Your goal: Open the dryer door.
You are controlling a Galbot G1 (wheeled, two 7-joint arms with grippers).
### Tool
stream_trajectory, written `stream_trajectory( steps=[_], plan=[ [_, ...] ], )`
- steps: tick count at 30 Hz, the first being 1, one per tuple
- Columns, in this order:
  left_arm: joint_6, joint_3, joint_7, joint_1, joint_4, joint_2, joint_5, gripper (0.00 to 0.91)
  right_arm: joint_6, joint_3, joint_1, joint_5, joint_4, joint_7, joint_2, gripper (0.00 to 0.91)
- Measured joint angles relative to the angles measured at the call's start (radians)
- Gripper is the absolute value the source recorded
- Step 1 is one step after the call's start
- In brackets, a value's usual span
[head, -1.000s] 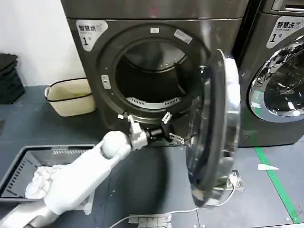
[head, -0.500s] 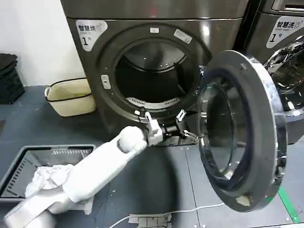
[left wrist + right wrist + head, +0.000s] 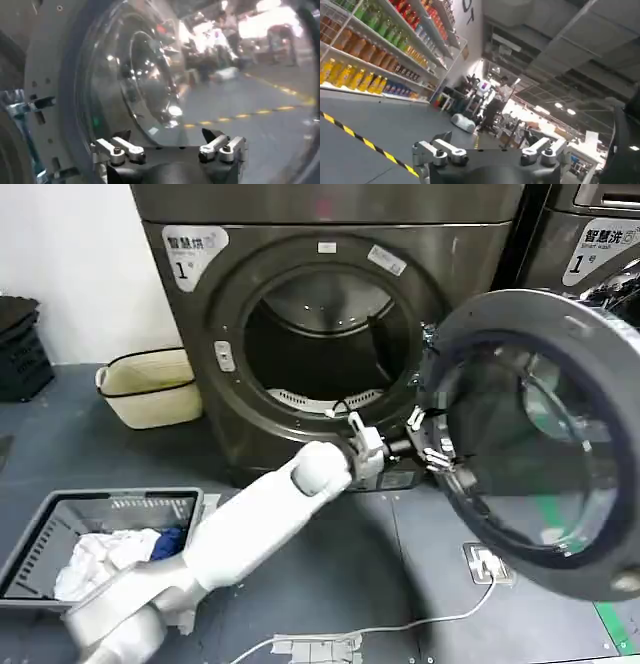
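The dryer door (image 3: 500,319) stands swung wide to the right, its grey inner rim and dark glass bowl (image 3: 150,75) facing me. The round drum opening (image 3: 330,349) is uncovered. My left arm reaches across the floor from the lower left. Its left gripper (image 3: 428,439) is open, right up against the door's inner rim on the side nearest the drum. In the left wrist view the left gripper (image 3: 165,136) has nothing between its spread fingers. My right gripper (image 3: 490,139) is open and empty, pointing away into a room with shelves.
A beige tub (image 3: 150,389) sits left of the dryer. A grey laundry basket (image 3: 40,529) with clothes is at the lower left. A second machine (image 3: 590,244) stands behind the open door. A white cable (image 3: 400,624) and a plug block (image 3: 487,564) lie on the floor.
The door has swung from nearly edge-on to wide open toward the right. My left arm has stretched rightward with it, gripper staying at the inner rim.
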Motion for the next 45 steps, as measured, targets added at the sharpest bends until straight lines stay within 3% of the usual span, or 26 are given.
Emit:
stream_trajectory(
  steps=[12, 28, 35, 45],
  plan=[
    [0.004, -0.004, -0.029, -0.018, 0.101, -0.092, 0.003, 0.907, 0.002, -0.003, 0.001, 0.0, 0.014, -0.001, 0.0, 0.907],
    [0.027, -0.013, -0.036, -0.013, 0.099, -0.094, -0.013, 0.907, 0.001, -0.003, -0.005, 0.019, 0.018, -0.012, 0.0, 0.907],
    [0.16, -0.044, -0.079, 0.033, -0.004, -0.037, -0.036, 0.907, 0.001, -0.003, -0.002, 0.028, 0.025, -0.033, 0.0, 0.907],
    [0.349, -0.158, -0.167, 0.175, -0.301, 0.132, -0.079, 0.907, 0.006, -0.02, 0.012, 0.033, 0.031, -0.032, 0.0, 0.907]
  ],
)
